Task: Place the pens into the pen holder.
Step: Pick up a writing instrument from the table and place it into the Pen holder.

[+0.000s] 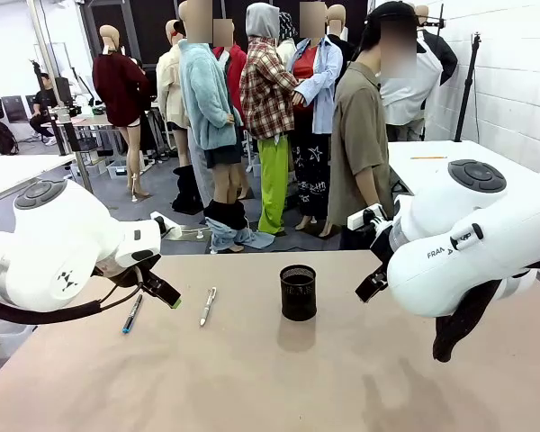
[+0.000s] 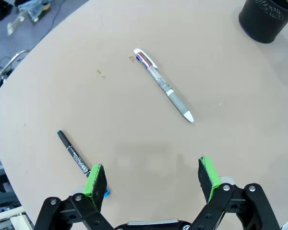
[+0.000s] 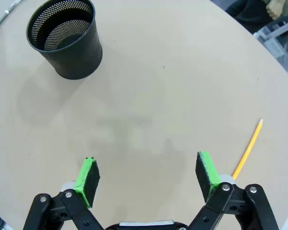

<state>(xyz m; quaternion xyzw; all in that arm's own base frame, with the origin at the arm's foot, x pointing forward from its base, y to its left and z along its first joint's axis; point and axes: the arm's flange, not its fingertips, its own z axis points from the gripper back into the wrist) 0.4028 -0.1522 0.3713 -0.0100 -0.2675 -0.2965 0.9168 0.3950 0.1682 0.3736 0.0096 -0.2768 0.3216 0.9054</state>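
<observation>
Left wrist view showed my left fingers [image 2: 95, 184] spread empty beside the dark-and-blue pen [image 2: 73, 152], the silver-white pen [image 2: 163, 84] lying loose between it and the upright pen holder [image 2: 266, 19], while my right fingers [image 3: 207, 175], likewise apart, hung near the orange pencil [image 3: 248, 148], so I judged each pair staged for its nearest pen.

Black perforated pen holder [image 3: 67, 43]; silver-white pen [image 2: 164, 85]; black pen [image 2: 73, 152], blue tip; yellow-orange pencil [image 3: 247, 149]; beige table [image 2: 134, 158].
</observation>
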